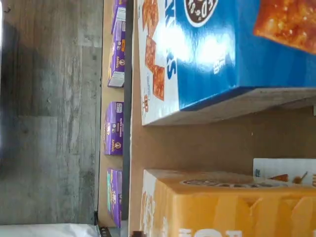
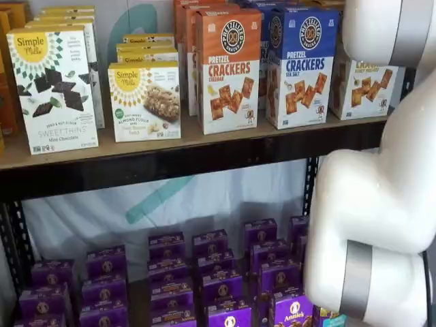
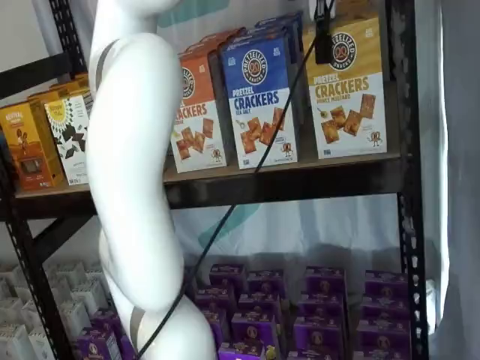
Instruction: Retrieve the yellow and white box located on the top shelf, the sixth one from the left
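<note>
The yellow and white box [image 3: 349, 90] stands upright at the right end of the top shelf [image 3: 300, 169]. It has a yellow top and brown crackers pictured on its white front. In a shelf view [image 2: 364, 88] the white arm hides part of it. My gripper [image 3: 322, 37] shows only as black fingers hanging from the view's top edge, in front of the box's upper left corner, with a cable beside them. No gap between the fingers can be made out. The wrist view looks down on a yellow box top [image 1: 222, 207] and the blue box [image 1: 232, 49], with bare shelf board [image 1: 197, 140] between them.
A blue Pretzel Crackers box [image 3: 262, 97] stands beside the yellow one, then an orange one [image 3: 196, 112]. Simple Mills boxes [image 2: 51, 88] stand further left. A black upright [image 3: 401, 187] rises just right of the yellow box. Small purple boxes [image 2: 218, 279] fill the lower level. My white arm [image 3: 135, 172] crosses both shelf views.
</note>
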Robot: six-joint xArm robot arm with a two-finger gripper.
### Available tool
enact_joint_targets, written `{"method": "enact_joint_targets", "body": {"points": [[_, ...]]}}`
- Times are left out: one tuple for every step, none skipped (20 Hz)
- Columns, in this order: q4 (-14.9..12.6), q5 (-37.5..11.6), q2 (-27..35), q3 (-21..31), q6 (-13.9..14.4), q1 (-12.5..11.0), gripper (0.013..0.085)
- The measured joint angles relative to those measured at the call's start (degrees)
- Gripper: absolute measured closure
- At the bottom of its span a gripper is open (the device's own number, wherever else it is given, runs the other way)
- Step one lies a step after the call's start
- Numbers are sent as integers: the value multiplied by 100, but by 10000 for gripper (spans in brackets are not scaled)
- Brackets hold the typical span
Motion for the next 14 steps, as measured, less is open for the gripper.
{"method": "enact_joint_targets", "body": {"points": [[10, -1, -2, 2, -2, -5, 250], [16, -4, -6, 5, -3, -8, 250], [24, -10, -13, 12, -4, -11, 250], [25, -16, -20, 19, -6, -12, 250], [25, -21, -25, 25, -6, -12, 250], [25, -21, -28, 26, -6, -12, 250], [29, -15, -28, 24, -5, -12, 250], [34, -14, -30, 23, -4, -12, 250], [39, -6, -30, 16, -2, -15, 290], [43, 1, -29, 11, -1, -18, 290], [46, 9, -27, 4, -1, -21, 330], [46, 11, -27, 4, -1, -21, 330], [45, 14, -29, 3, -2, -22, 330], [54, 28, -31, -5, -2, -29, 330]]}}
